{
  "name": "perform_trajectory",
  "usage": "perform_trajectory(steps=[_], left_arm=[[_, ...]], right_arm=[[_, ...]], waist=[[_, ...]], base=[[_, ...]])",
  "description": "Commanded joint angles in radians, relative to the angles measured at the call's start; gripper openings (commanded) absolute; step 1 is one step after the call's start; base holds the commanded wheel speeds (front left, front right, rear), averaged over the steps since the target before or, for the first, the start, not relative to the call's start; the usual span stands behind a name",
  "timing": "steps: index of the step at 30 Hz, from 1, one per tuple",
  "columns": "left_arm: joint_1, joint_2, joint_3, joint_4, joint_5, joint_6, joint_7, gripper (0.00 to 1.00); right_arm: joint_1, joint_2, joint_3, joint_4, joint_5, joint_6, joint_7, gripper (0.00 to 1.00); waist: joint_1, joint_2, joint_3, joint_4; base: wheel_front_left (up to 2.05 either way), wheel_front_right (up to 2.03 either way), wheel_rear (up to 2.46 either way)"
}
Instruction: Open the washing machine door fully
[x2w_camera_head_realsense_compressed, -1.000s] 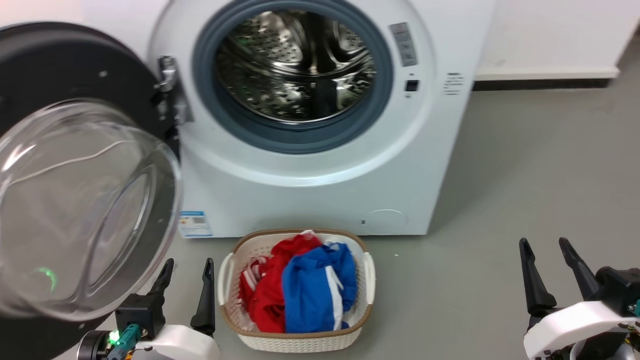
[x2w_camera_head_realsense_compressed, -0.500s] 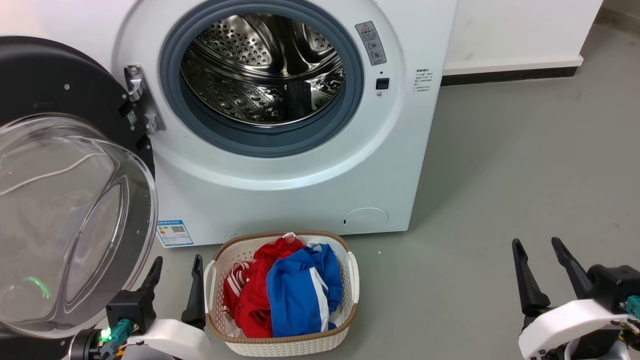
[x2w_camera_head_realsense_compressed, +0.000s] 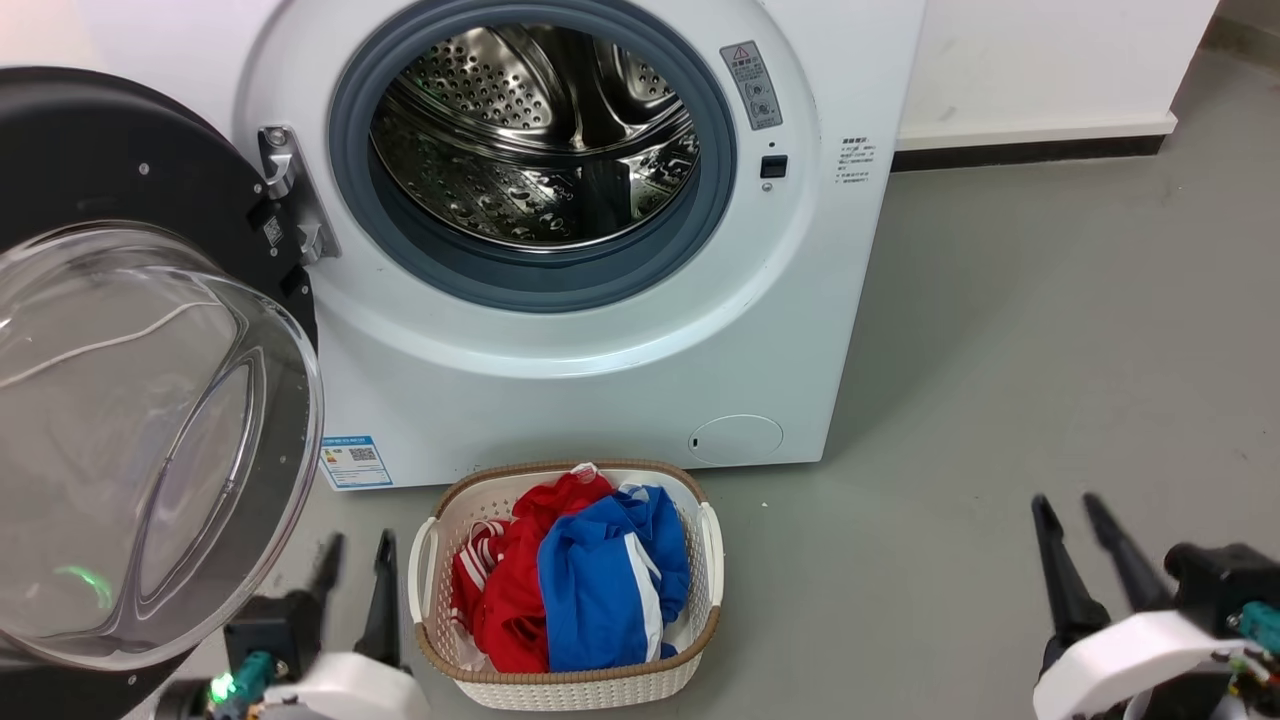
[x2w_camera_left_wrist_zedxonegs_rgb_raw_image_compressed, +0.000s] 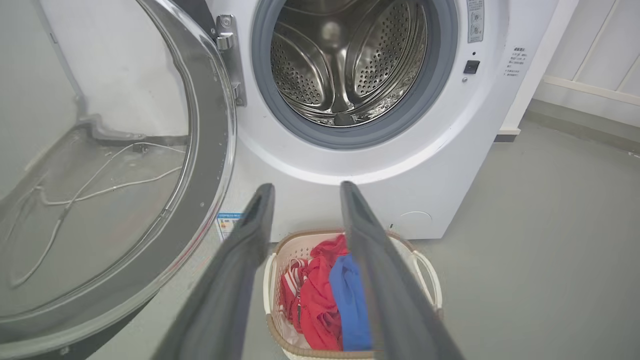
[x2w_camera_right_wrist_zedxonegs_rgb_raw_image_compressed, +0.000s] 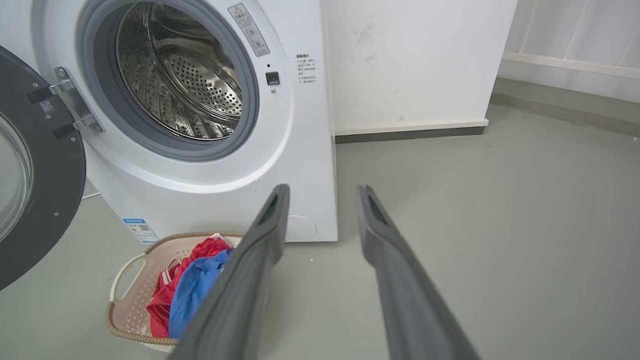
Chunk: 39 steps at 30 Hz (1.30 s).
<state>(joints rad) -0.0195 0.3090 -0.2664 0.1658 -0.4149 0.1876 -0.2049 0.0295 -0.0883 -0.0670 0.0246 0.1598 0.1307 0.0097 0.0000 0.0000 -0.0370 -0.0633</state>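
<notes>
glossy black round washing machine door (x2w_camera_head_realsense_compressed: 150, 380) wide open beside the spread, empty left gripper (x2w_camera_head_realsense_compressed: 357, 548), right gripper (x2w_camera_head_realsense_compressed: 1066, 505) likewise; looks done

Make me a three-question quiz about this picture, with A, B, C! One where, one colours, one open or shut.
1. Where is the basket? A. On the floor before the washing machine. B. On a table. C. On the machine.
2. Its clothes are mostly: A. green, yellow. B. red, blue. C. black, pink.
3. The washing machine door is: A. shut. B. taken off. C. swung open.
Answers: 1 A, it stands on the floor. 2 B, red and blue cloth shows. 3 C, the drum mouth is uncovered.
</notes>
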Motion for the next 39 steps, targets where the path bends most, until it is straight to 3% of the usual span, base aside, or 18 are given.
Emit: perform_trajectory(steps=[1,20,39], left_arm=[[0.009,-0.007,-0.003,0.01,-0.003,-0.001,0.001,0.0],[-0.019,-0.068,0.091,0.029,-0.298,-0.079,0.078,0.0],[-0.04,-0.115,0.164,0.041,-0.522,-0.139,0.138,0.0]], right_arm=[[0.008,0.003,0.0,0.013,0.003,0.0,0.001,0.0],[-0.032,0.011,-0.014,0.063,0.359,0.0,0.028,0.0],[-0.06,0.018,-0.021,0.101,0.631,0.0,0.046,0.0]], waist=[[0.0,0.0,0.0,0.0],[0.0,0.0,0.006,0.01],[0.0,0.0,0.012,0.019]], base=[[0.0,0.0,0.0],[0.0,0.0,0.0],[0.0,0.0,0.0]])
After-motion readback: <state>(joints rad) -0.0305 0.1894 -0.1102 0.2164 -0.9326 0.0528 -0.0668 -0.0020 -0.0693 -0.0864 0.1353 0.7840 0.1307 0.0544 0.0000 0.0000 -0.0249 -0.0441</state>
